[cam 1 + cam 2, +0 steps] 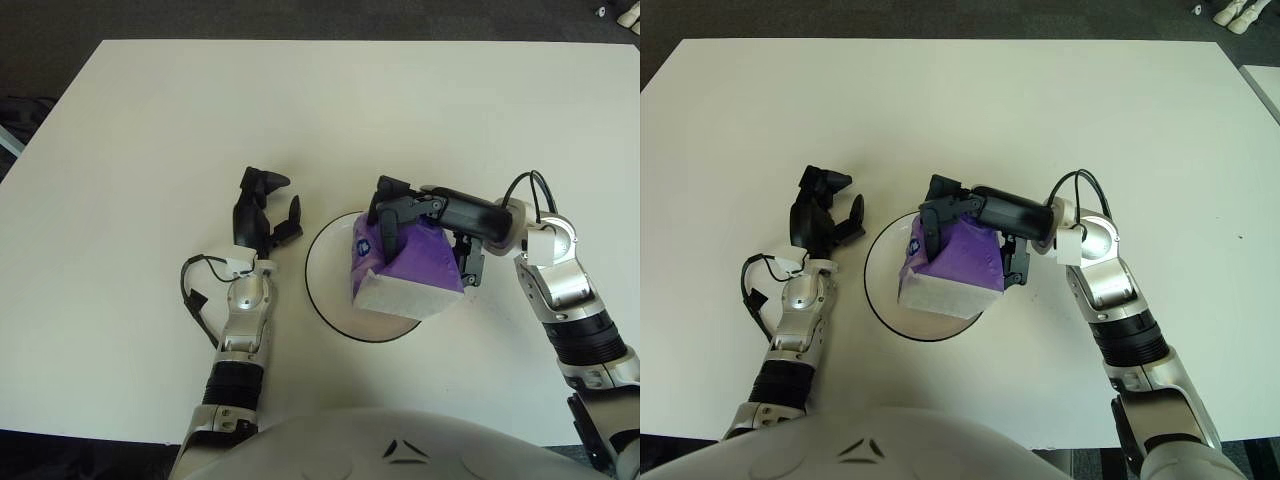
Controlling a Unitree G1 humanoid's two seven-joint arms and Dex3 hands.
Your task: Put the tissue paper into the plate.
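Note:
A purple tissue pack [405, 270] with a white end is held above the white plate [325, 280] near the table's front middle; it also shows in the right eye view [960, 265]. My right hand [420, 225] is over the pack, its black fingers curled around the pack's far end and right side. My left hand [265, 210] shows on the table just left of the plate, fingers spread and holding nothing.
The white table [300, 110] stretches far back and to both sides of the plate. Dark floor lies beyond its edges. A cable [195, 285] loops beside my left wrist.

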